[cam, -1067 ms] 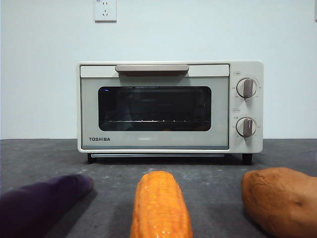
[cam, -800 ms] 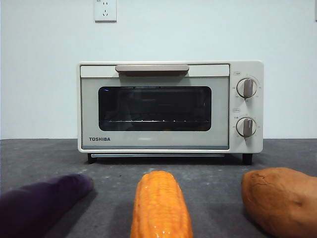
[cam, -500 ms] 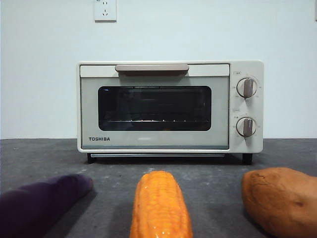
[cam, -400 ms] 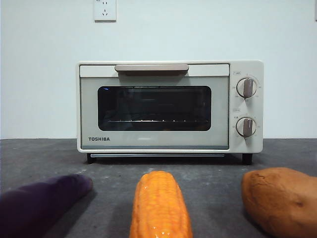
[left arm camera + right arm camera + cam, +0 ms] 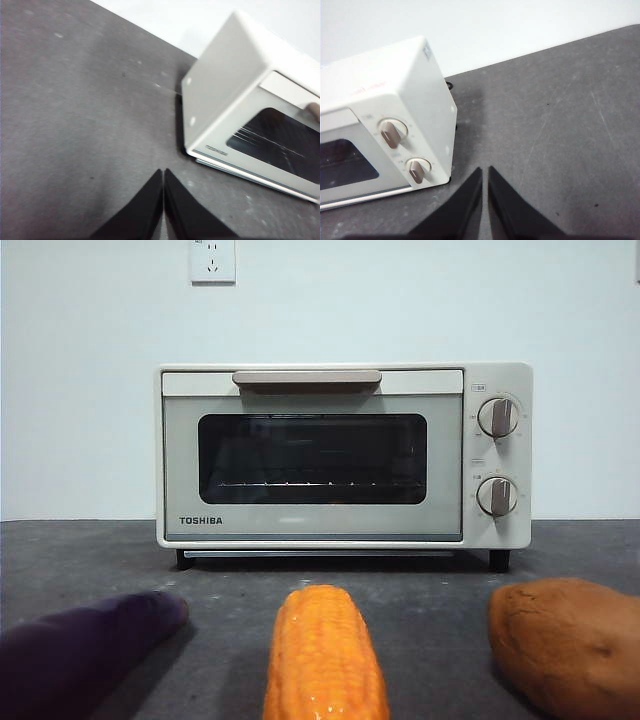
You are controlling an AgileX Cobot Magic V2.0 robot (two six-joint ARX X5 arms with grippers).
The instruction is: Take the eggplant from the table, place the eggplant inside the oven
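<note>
eggplant (image 5: pixel 85 652) being seen front-left, long axis slanting toward oven (image 5: pixel 343 455) | left gripper (image 5: pixel 163 176) judged nearer | both being held closed, empty

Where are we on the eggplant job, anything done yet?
Nothing done. The eggplant lies on the table beside the corn cob, and the oven door is closed. Nothing in hand: left gripper and right gripper are shut, empty. Opening, picking and loading remain.

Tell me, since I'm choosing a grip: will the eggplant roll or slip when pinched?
The eggplant looks long and round-bodied, so a sideways nudge would probably roll it on the table. Its skin seems smooth, so narrow jaws may slip; gripping across the middle looks safest. It likely stays stiff when lifted.
</note>
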